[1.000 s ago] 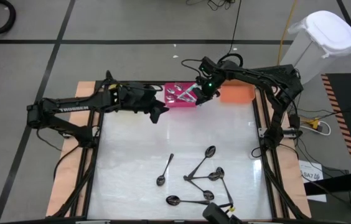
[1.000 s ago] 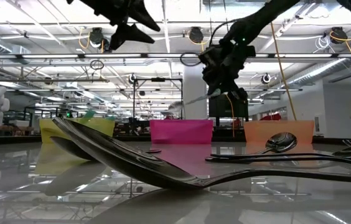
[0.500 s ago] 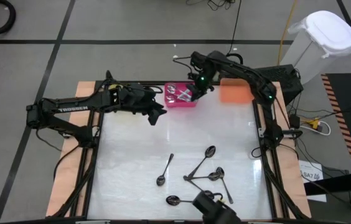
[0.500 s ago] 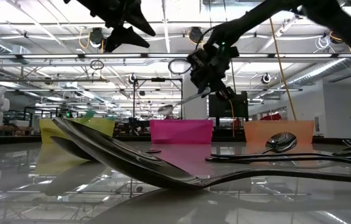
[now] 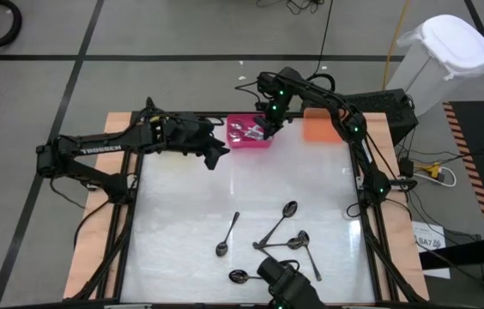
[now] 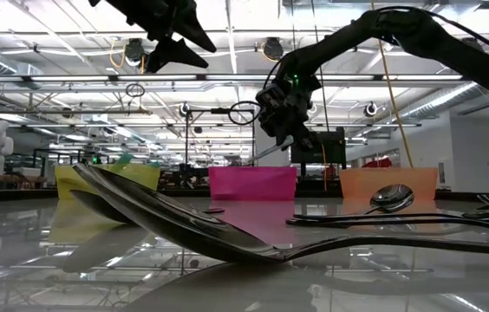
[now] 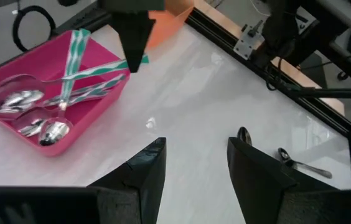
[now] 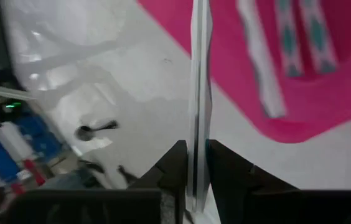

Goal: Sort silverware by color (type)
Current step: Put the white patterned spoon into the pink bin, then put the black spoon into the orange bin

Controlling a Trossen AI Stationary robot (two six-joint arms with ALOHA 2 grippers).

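Observation:
My right gripper (image 5: 265,123) hangs over the pink bin (image 5: 251,142) at the table's far edge, shut on a spoon (image 8: 199,74). Its thin handle shows edge-on as a pale strip. Several spoons lie in the pink bin, some with teal-patterned handles (image 7: 70,68) and shiny bowls (image 7: 54,130). Dark spoons (image 5: 227,233) (image 5: 278,225) (image 5: 299,241) lie flat on the white table near its front edge. My left gripper (image 7: 194,162) hovers open just left of the pink bin (image 5: 216,154), above the table, with nothing between its fingers. My right gripper pinches the spoon's handle (image 8: 199,134) between its two fingers (image 8: 177,168), on the handle's flat faces. The fingers slant down from the table's right and far side, and the handle runs on ahead of them. Whether the spoon's far end rests in the pink bin, I cannot tell.
An orange bin (image 5: 326,127) stands right of the pink one, and a yellow bin (image 6: 106,180) to its left shows in the low view. One dark spoon (image 6: 227,234) lies close before the low camera. A black object (image 5: 283,281) sits at the near edge.
My right gripper has hardly moved across the table, staying above the pink bin. It has sunk a little and tipped further downward, carrying the spoon with it.

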